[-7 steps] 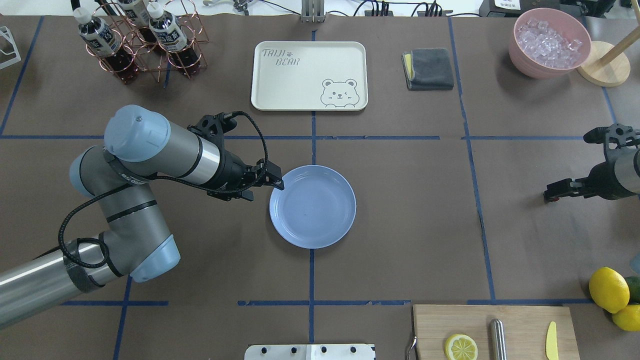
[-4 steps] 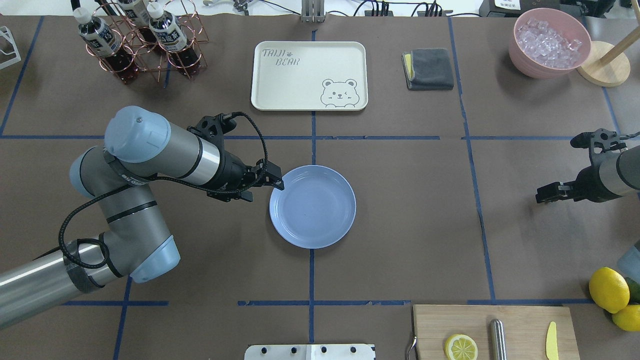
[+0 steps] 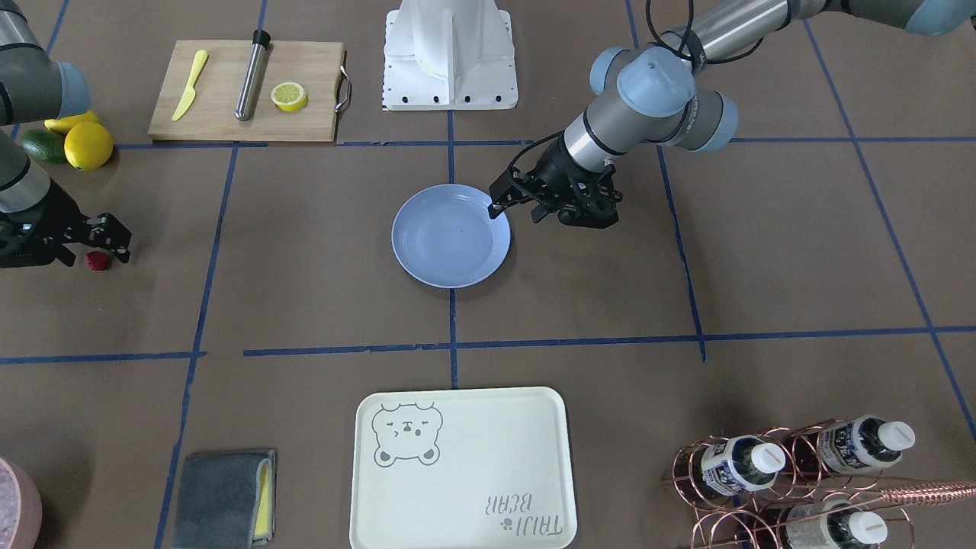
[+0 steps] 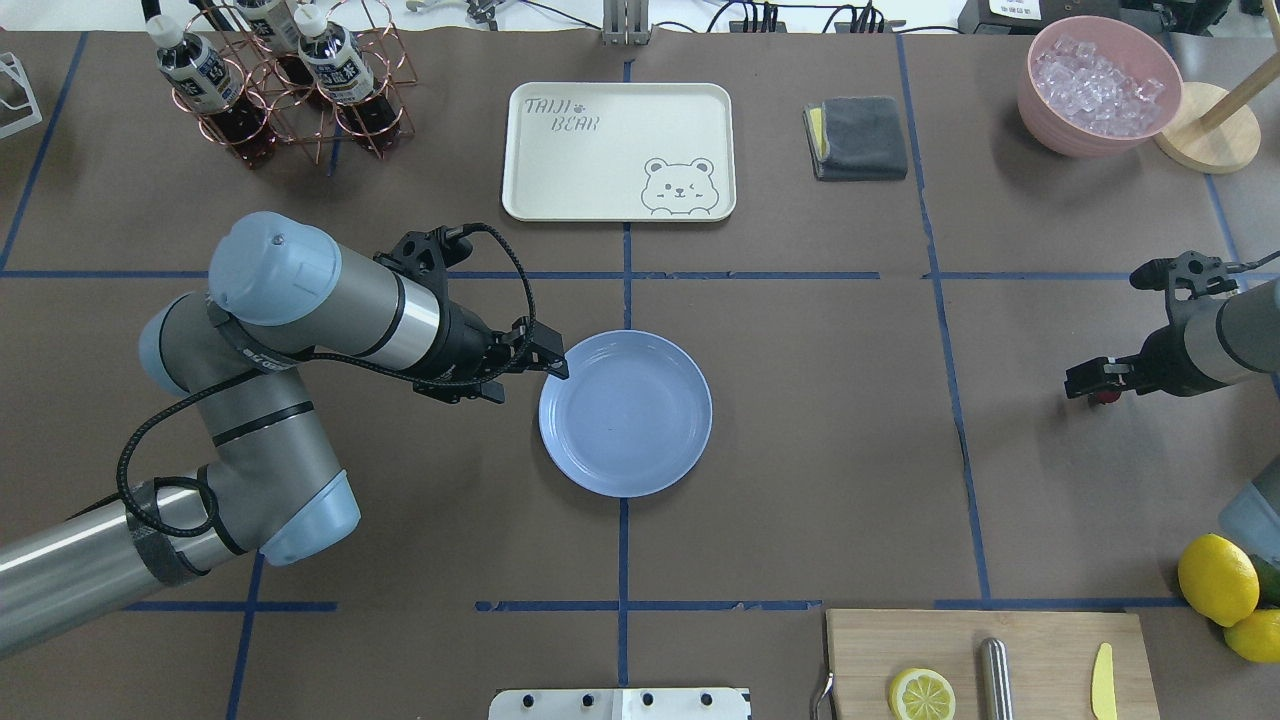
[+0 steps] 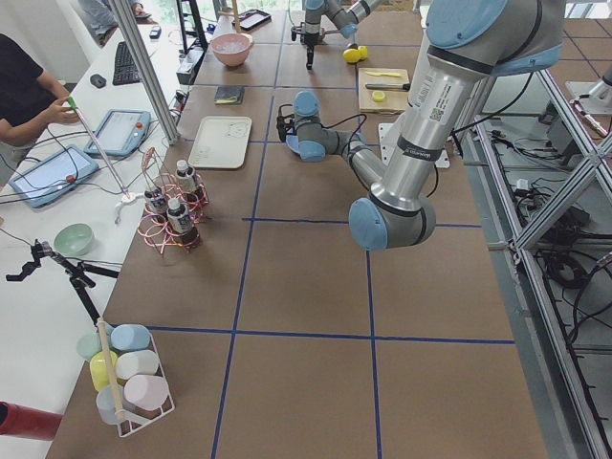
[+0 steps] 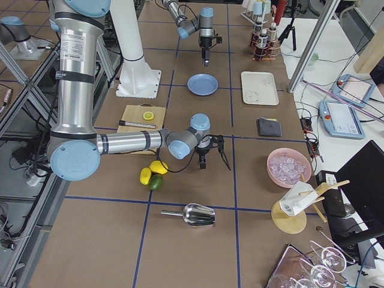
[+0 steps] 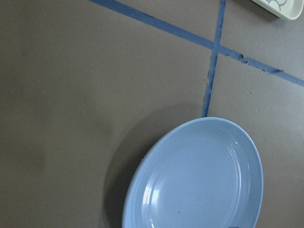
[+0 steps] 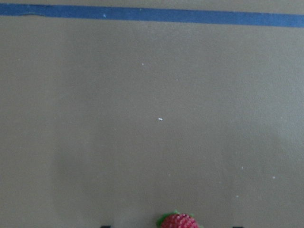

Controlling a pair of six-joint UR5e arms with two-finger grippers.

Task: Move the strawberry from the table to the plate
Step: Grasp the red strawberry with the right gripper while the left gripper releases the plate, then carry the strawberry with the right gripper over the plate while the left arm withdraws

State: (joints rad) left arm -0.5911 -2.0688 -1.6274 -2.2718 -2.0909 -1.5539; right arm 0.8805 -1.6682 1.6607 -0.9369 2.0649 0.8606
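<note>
The strawberry (image 3: pixel 97 261) is a tiny dark red fruit lying on the brown-paper table (image 4: pixel 820 400) at its right side. It also shows as a red speck (image 4: pixel 1103 397) and at the bottom edge of the right wrist view (image 8: pixel 179 221). My right gripper (image 3: pixel 93 248) is low over it and open, a finger on either side, not closed on it. The light blue plate (image 4: pixel 625 415) sits empty at the table's middle (image 3: pixel 450 236) (image 7: pixel 199 180). My left gripper (image 4: pixel 532 383) hovers open at the plate's left rim, holding nothing.
A cutting board (image 4: pixel 985 660) with a lemon half, a steel rod and a yellow knife lies at the near right. Lemons (image 4: pixel 1217 578) and an avocado (image 3: pixel 42 145) sit beside it. At the far side stand a bear tray (image 4: pixel 618 150), grey cloth (image 4: pixel 858 137), ice bowl (image 4: pixel 1098 85) and bottle rack (image 4: pixel 290 85).
My right gripper has shifted left in the overhead view, over the strawberry. The left arm, the plate and the strawberry have not moved.
</note>
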